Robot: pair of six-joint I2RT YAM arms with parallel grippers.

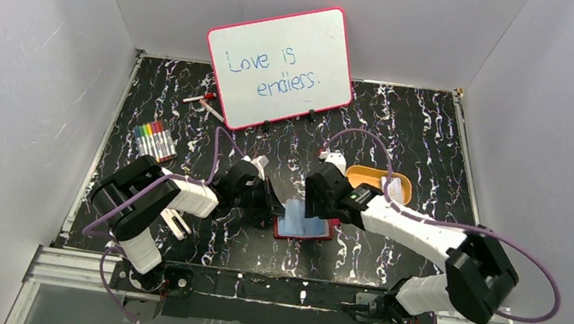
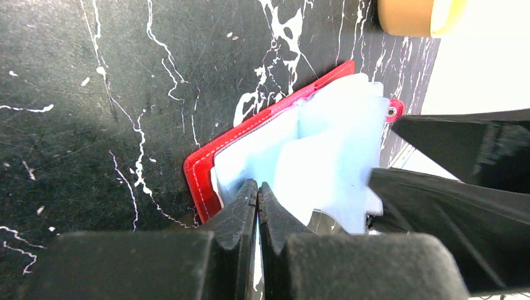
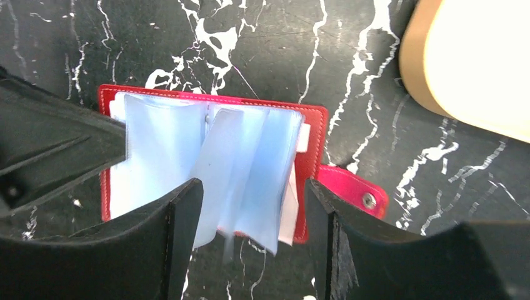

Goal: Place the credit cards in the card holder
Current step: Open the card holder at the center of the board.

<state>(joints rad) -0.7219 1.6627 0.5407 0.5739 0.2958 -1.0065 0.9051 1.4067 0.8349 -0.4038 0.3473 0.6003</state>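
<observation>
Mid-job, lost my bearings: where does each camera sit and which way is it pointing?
Top external: above and behind the arms, looking down on the table; both arms and their bases show, meeting at the card holder.
Left wrist: on the left arm, looking down past the shut left fingers at the card holder's pale blue pockets.
Right wrist: on the right arm, looking down between the open right fingers, which straddle the pockets.
Shared: both wrist views show the card holder, the yellow-orange tray and the other arm's fingers.

White-shelled arms (image 1: 192, 197) with black joints — purple cables (image 1: 557, 295), matte black fingers (image 3: 181, 237).
</observation>
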